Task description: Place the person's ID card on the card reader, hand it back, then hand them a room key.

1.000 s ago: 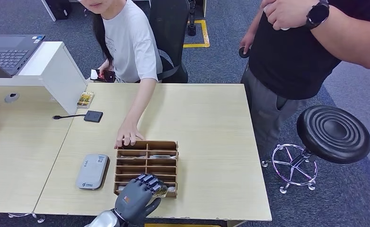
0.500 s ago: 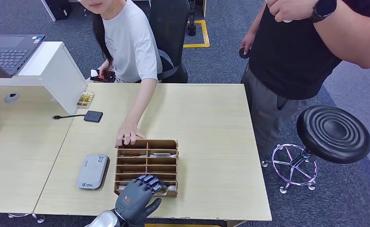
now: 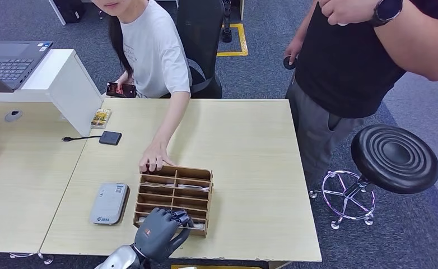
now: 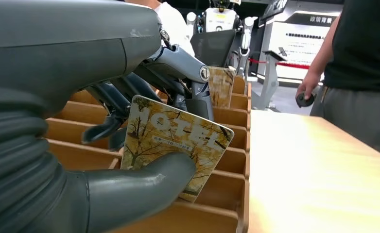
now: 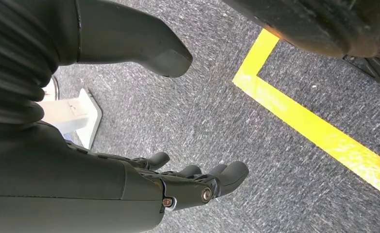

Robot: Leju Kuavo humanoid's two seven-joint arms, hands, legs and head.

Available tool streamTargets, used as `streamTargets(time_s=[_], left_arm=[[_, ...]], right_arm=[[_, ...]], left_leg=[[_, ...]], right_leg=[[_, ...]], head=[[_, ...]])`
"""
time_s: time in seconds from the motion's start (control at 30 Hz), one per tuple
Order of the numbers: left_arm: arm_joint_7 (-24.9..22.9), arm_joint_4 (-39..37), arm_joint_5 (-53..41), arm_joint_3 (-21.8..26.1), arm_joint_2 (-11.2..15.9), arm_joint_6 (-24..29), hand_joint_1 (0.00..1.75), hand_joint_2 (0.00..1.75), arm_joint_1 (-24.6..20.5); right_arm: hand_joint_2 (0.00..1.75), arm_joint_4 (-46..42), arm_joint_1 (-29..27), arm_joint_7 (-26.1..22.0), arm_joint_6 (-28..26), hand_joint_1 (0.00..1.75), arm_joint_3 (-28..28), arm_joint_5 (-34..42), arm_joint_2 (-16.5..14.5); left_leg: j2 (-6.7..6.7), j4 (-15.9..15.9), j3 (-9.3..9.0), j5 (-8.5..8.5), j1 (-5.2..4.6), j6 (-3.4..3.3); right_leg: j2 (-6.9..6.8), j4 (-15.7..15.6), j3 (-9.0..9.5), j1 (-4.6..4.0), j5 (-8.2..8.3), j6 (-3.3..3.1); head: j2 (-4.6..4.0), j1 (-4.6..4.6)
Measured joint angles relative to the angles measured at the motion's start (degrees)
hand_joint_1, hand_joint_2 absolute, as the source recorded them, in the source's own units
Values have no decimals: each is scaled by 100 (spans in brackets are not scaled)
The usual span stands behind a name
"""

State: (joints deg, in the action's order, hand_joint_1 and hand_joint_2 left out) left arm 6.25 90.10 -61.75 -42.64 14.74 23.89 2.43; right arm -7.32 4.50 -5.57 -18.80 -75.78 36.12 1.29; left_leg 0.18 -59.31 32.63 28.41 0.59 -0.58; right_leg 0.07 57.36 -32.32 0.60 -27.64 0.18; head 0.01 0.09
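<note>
My left hand (image 3: 158, 232) sits at the near edge of the wooden slotted card rack (image 3: 175, 197) on the table. In the left wrist view its thumb and fingers (image 4: 129, 194) pinch a room key card (image 4: 176, 145) printed with autumn trees and "HOTEL", tilted above the rack's near slots. The grey card reader (image 3: 109, 203) lies to the left of the rack. A person in a white shirt rests a hand (image 3: 154, 161) on the rack's far left corner. My right hand (image 5: 178, 187) hangs over the carpet floor, fingers apart and holding nothing.
A second person in black (image 3: 345, 61) stands at the table's far right corner, beside a black stool (image 3: 395, 158). A small black box with a cable (image 3: 110, 138) and a white riser with a laptop (image 3: 15, 59) are at the left. More cards stand in the rack's far slots.
The rack has turned slightly, and the person's hand on it has shifted. My left hand has curled tighter at the rack's near slots.
</note>
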Motion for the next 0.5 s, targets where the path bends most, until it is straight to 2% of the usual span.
streamTargets(time_s=[0.5], left_arm=[[156,77,153,182,26,10,175,175,17]], right_arm=[[175,0,0,-23,-7,0,-10,39,0]], left_leg=[[0,0,0,0,0,0]], right_leg=[[0,0,0,0,0,0]], head=[[0,0]])
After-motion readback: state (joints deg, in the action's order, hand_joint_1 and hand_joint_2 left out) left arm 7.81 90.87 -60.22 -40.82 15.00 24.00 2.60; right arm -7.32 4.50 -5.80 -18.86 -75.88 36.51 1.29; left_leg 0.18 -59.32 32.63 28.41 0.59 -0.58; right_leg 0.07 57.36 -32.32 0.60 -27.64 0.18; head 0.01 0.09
